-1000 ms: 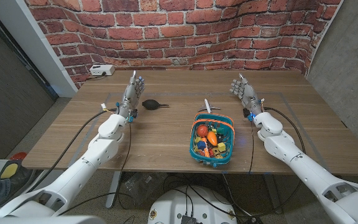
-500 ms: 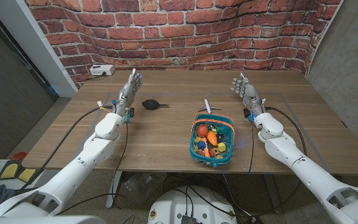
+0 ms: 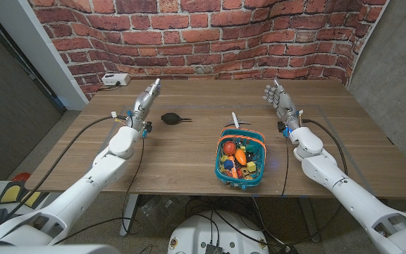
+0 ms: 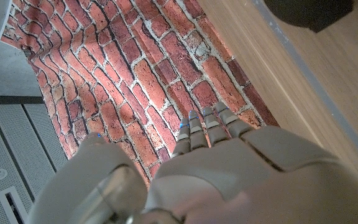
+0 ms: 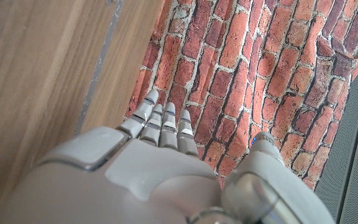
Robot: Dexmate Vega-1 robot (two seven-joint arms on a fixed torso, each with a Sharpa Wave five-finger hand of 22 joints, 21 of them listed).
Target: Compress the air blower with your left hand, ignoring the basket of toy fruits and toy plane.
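**Hovering left hand beside the air blower, nothing grasped**

Reaching over the wooden bench (image 3: 189, 152), the left hand (image 3: 146, 101) is raised just to the robot's left of the black air blower (image 3: 170, 118), apart from it, its fingers (image 4: 205, 127) extended and close together, grasping nothing. The blower lies on the bench between that hand and the teal basket (image 3: 242, 159) of toy fruits, its thin nozzle pointing toward the basket side. A white toy plane (image 3: 235, 121) lies just beyond the basket. On the far side, the right hand (image 3: 278, 101) is held up with its fingers (image 5: 160, 121) straight and released, empty. A white box (image 3: 115, 80) sits at the bench's far left corner before the brick wall (image 3: 210, 35).
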